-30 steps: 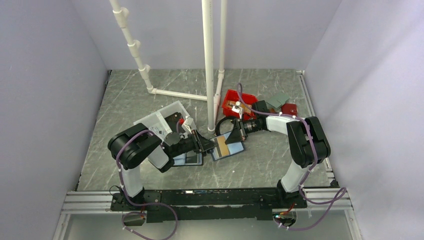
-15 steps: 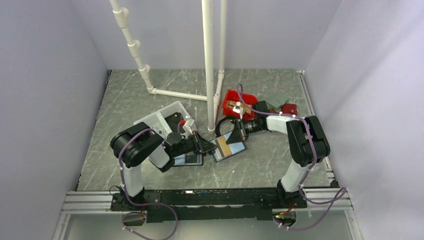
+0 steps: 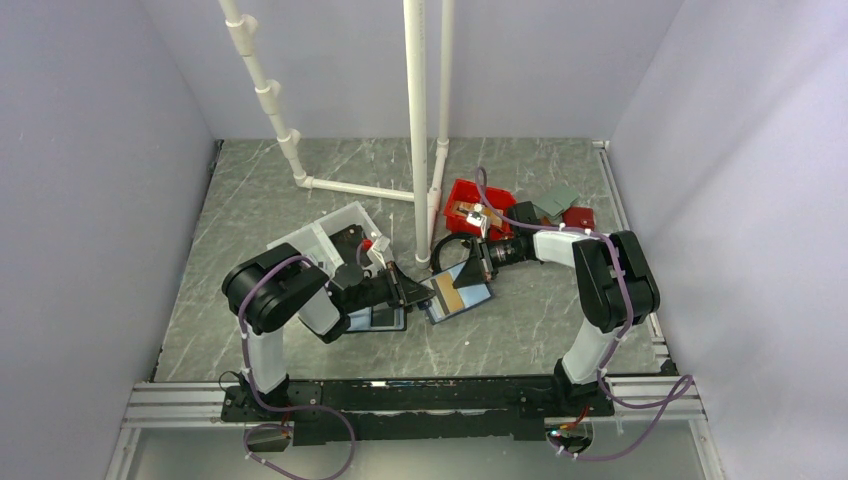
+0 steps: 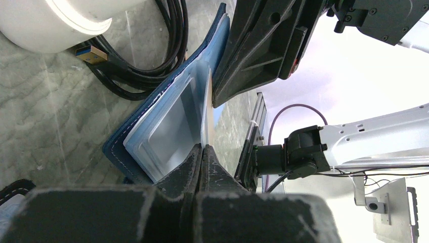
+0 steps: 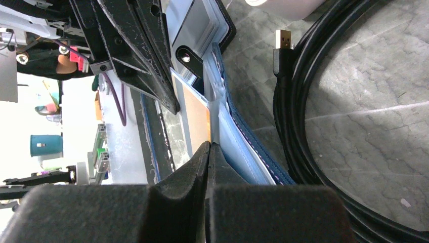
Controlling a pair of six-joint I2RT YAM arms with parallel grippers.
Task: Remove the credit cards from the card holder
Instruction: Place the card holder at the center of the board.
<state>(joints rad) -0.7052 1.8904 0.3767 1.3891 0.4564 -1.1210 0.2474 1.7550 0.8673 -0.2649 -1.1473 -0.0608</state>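
Pinching with the left gripper (image 4: 202,150), pressed tight together on a thin edge that looks to be the clear plastic sleeve beside the gold-orange credit card (image 5: 195,117), seen edge-on from the left wrist. Clamping likewise with the right gripper (image 5: 209,148), closed on what seems an inner leaf of the card holder (image 4: 120,148) right beside that card; hard to tell exactly which layer. Lying open between both arms on the marble table (image 5: 364,126), with a black cable (image 5: 291,126) looped just behind and a white pipe (image 4: 60,20) near.

Could go wrong in several ways. Might drag the whole holder along instead of freeing the card, if biting sleeve plastic together with the card. Might slip off, given so narrow a bite on smooth plastic. Might bend the card if pulled off-line from its pocket. Might knock claw against claw, working so close together.

Closed now on the left where spread apart a second ago; nudged slightly inward at the left elbow; unmoved as to holder, card and right arm.
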